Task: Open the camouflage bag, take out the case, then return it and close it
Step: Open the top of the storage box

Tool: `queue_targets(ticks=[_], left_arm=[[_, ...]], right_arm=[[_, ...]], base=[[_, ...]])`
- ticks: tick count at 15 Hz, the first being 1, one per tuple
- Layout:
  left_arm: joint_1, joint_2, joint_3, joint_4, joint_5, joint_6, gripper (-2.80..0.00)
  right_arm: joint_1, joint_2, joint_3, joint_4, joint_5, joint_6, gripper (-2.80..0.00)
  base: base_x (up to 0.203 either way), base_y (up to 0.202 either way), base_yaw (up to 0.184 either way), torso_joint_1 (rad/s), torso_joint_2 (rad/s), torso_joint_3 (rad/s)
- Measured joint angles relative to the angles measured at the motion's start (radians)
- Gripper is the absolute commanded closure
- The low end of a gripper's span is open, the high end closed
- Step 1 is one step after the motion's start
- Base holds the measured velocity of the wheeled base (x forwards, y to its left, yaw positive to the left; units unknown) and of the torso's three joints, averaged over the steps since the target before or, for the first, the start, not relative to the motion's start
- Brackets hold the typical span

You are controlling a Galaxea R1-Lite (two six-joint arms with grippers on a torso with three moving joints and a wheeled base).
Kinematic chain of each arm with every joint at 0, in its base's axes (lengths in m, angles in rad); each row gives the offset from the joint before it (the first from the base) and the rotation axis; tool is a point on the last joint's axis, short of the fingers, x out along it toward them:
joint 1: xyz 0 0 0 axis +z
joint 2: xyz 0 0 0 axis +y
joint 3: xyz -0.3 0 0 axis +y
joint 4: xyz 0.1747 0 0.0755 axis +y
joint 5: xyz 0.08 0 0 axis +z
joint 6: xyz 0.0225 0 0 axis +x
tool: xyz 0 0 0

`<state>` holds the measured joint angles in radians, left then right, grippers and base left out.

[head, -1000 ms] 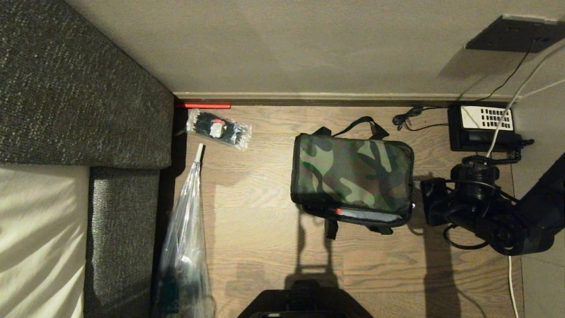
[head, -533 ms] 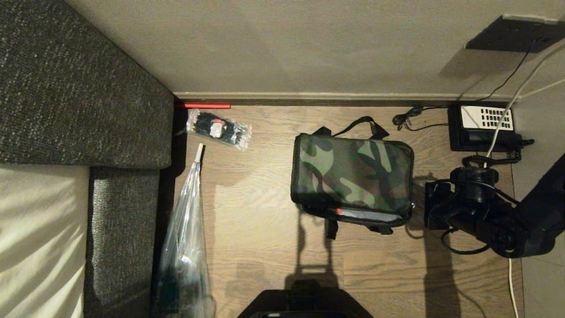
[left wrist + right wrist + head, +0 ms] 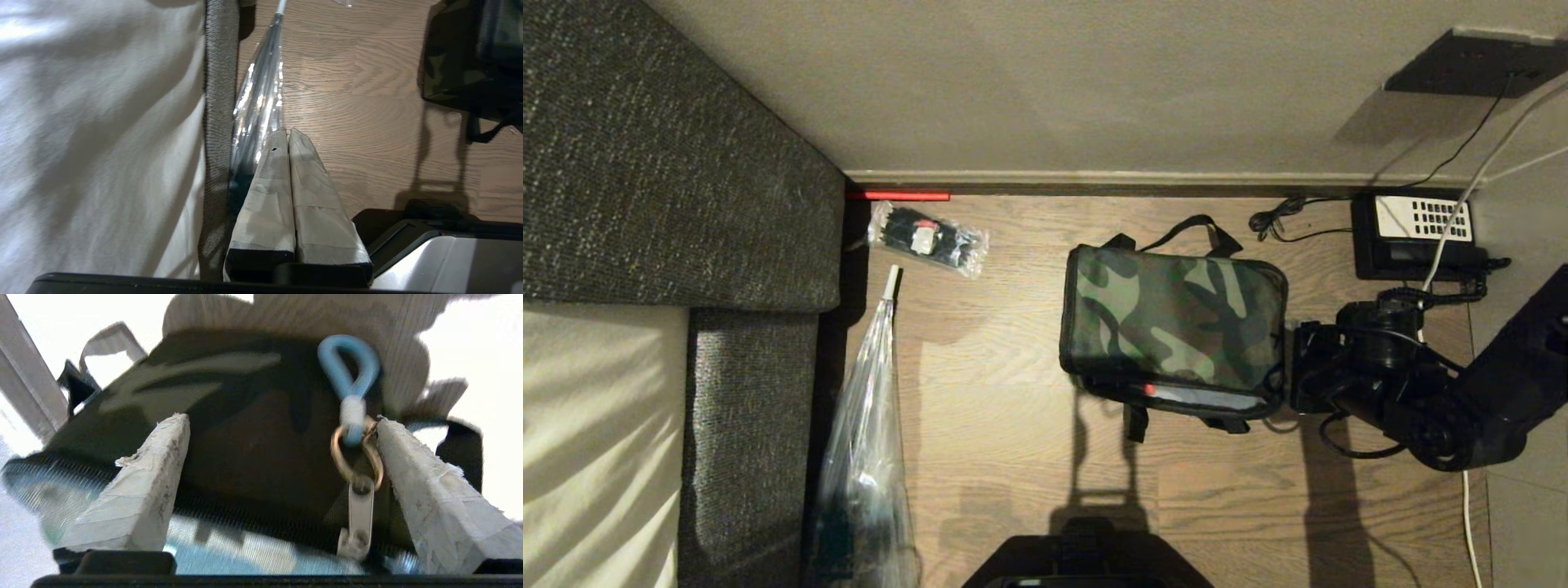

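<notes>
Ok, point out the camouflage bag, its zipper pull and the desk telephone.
camouflage bag [image 3: 1172,318]: head view, middle of the camouflage lid.
zipper pull [image 3: 354,516]: right wrist view, the silver tab hanging under the brass ring.
desk telephone [image 3: 1421,219]: head view, the white keypad on its top.

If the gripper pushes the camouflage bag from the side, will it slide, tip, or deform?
The camouflage bag looks like soft fabric, so its wall would probably dent first. It sits low and wide on the smooth wooden floor, so it would likely slide, not tip. Its zipper pull hangs loose and may swing.
</notes>
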<state>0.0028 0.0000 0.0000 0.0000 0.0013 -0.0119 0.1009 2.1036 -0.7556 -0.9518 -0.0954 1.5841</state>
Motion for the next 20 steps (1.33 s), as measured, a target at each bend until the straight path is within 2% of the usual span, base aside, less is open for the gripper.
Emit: queue_targets(ticks=[7, 8, 9, 20], left_arm=[[0.0, 0.0, 0.0, 0.0, 0.0, 0.0, 0.0], [0.0, 0.0, 0.0, 0.0, 0.0, 0.0, 0.0], [0.0, 0.0, 0.0, 0.0, 0.0, 0.0, 0.0], [0.0, 0.0, 0.0, 0.0, 0.0, 0.0, 0.0]], right_arm=[[0.001, 0.029, -0.025, -0.001, -0.014, 0.0, -2.8], [0.002, 0.03, -0.025, -0.003, -0.014, 0.001, -1.64], [0.001, 0.031, -0.026, -0.005, -0.016, 0.0, 0.0], [0.001, 0.027, -0.024, -0.017, 0.015, -0.03, 0.0]], base=[[0.0, 0.0, 0.0, 0.0, 0.0, 0.0], [0.0, 0.0, 0.0, 0.0, 0.0, 0.0], [0.0, 0.0, 0.0, 0.0, 0.0, 0.0], [0.0, 0.0, 0.0, 0.0, 0.0, 0.0]])
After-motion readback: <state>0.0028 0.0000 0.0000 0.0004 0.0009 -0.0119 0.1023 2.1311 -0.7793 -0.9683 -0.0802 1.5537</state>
